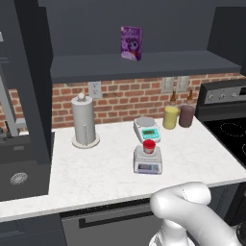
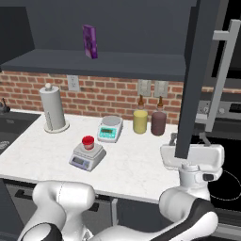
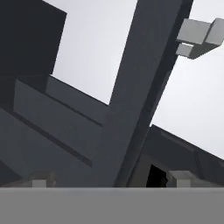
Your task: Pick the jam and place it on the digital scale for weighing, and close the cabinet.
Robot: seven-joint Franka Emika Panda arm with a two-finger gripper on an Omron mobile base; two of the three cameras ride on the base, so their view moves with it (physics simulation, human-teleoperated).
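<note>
Jam (image 1: 149, 145) seated on scale (image 1: 148, 162). Gripper (image 2: 188, 148) spread wide, straddling lower edge of open cabinet door (image 2: 195, 75), not clamping it.

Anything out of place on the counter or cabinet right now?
The cabinet door stands open, edge-on over the counter, with the gripper open at its lower edge. The jam sits upright on the digital scale; nothing spilled.

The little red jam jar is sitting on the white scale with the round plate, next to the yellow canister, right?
Not quite. The jam sits on the grey digital scale with the square platform, in front of the white scale. The left base view shows this.
</note>
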